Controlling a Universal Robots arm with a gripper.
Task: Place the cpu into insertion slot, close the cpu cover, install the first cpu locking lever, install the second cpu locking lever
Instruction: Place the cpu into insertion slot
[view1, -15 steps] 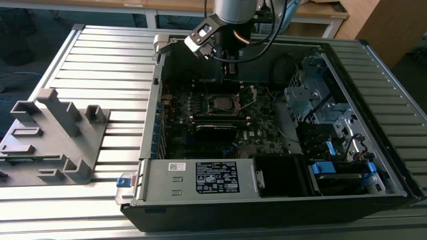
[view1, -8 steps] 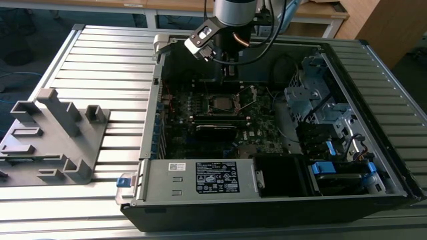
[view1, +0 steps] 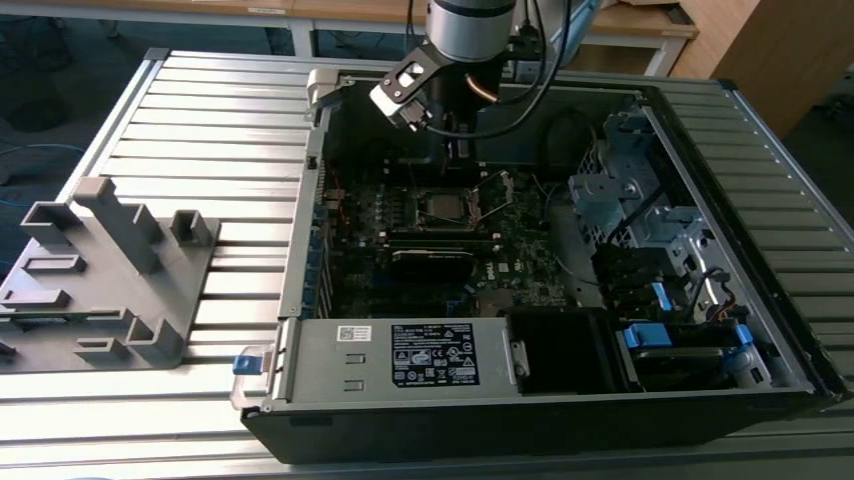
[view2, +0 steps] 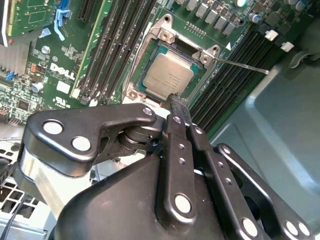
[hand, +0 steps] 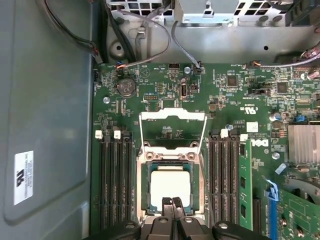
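One arm reaches down from the upper centre of the exterior view into one open computer case (view1: 747, 230), which lies on a slatted metal table (view1: 200, 110). One gripper (view2: 177, 100) hangs just above the motherboard (hand: 230, 100). Its two fingers (view2: 170, 150) are pressed together with nothing between them, and their tips sit over one edge of the socket.

The one cpu (hand: 170, 185) already lies flat in the insertion slot (view1: 441, 207), near the middle of the exterior view, with its pale metal face up and uncovered. The single cpu cover (hand: 172, 116) is swung open, away from the chip, and the green board shows through its square window. One locking lever (view2: 245, 65), a thin rod, sticks out sideways from a corner of the socket, unlatched.

Two banks of long black memory slots (hand: 117, 185) flank the socket, one on each side, and one green memory stick (hand: 245, 185) stands in the near bank. One coin battery (hand: 126, 87) and one finned heatsink (hand: 303, 144) sit on the board. At the exterior view's lower left, one grey moulded fixture (view1: 100, 280) rests on the table, well apart from the case.
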